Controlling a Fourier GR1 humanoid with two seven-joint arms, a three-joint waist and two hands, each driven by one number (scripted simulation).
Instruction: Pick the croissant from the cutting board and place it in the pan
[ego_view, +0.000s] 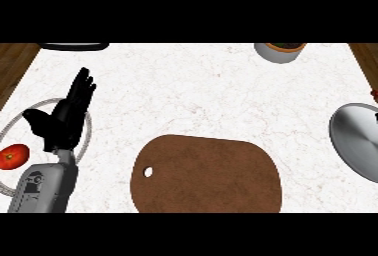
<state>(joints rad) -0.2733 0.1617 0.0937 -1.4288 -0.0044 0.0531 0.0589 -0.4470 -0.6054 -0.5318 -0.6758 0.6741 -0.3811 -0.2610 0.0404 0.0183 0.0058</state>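
Note:
The brown cutting board (214, 175) lies at the lower middle of the counter, a small hole near its left end, and nothing shows on it. No croissant is visible anywhere. The silvery pan (360, 142) sits at the right edge, partly cut off by the view. My left hand (63, 117) stands open at the left, fingers straight and pointing up the counter, holding nothing. It hovers over a plate, well left of the board. My right hand barely shows, a dark tip at the right edge.
A round plate (88, 131) lies under my left hand, with a red tomato (13, 156) on its left side. A grey pot (280, 51) stands at the back right and a dark object (74, 46) at the back left. Wood borders the white counter on both sides.

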